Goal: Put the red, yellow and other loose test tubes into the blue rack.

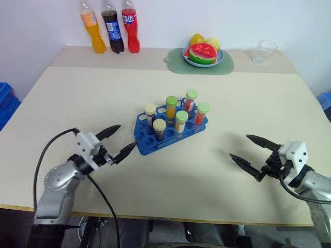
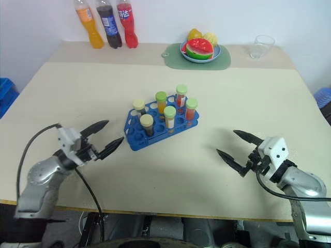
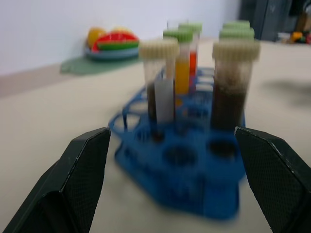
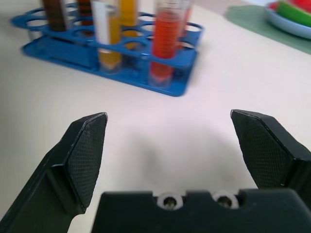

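The blue rack stands near the table's middle, holding several upright test tubes. Among them are a red-filled tube, a yellow-orange one and a dark brown one, with green or cream caps. Every tube I see stands in the rack; no loose test tubes are in view. My left gripper is open and empty just left of the rack's near corner, pointing at it. My right gripper is open and empty well to the rack's right. The left wrist view shows the rack close ahead, between the fingers.
Three drink bottles stand at the back left. A plate of fruit on a green mat and a clear glass sit at the back right. A blue crate is beyond the table's left edge.
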Motion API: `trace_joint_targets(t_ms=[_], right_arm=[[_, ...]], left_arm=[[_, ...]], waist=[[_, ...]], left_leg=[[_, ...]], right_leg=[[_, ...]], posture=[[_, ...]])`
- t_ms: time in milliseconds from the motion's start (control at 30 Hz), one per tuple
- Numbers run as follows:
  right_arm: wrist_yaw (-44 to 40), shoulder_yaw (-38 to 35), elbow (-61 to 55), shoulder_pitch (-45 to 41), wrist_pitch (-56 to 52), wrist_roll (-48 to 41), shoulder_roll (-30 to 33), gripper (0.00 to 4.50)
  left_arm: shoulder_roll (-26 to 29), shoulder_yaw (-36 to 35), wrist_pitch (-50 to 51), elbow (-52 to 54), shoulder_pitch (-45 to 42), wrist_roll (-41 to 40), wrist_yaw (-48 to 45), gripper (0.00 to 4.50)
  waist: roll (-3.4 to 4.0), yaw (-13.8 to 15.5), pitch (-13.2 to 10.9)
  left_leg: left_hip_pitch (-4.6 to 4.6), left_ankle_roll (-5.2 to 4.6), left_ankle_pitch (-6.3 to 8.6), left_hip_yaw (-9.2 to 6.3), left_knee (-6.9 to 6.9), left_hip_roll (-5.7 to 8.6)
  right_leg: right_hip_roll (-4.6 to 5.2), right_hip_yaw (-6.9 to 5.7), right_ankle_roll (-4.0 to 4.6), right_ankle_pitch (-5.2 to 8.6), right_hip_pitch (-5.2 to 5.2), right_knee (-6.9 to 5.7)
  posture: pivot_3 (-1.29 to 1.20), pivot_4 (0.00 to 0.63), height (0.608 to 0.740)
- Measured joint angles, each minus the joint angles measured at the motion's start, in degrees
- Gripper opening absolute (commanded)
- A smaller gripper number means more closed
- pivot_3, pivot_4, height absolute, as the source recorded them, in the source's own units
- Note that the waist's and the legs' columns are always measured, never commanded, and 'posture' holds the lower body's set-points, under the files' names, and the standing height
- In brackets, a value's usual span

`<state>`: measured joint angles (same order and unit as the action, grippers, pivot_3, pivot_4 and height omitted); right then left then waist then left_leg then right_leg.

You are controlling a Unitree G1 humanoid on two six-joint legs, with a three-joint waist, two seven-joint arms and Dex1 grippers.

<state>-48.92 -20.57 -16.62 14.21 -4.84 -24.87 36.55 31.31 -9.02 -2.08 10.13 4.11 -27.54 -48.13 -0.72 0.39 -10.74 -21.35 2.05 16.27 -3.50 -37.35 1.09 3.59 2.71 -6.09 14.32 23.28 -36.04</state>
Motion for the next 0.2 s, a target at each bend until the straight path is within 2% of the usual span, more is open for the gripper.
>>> trace_joint_targets(t_ms=[200], right_arm=[[1.23,-4.32,-2.95,5.53,0.05,-1.42,-0.53,4.5]], left_arm=[[4.95,-3.91,4.15,2.14,4.31,-2.48,-2.97,4.21]], waist=[[0.01,0.0,0.01]], left_leg=[[0.01,0.0,0.0,0.01,0.01,-0.02]], right_leg=[[0.0,0.0,0.02,0.02,0.0,0.01]], posture=[[0.0,0.15,0.74]])
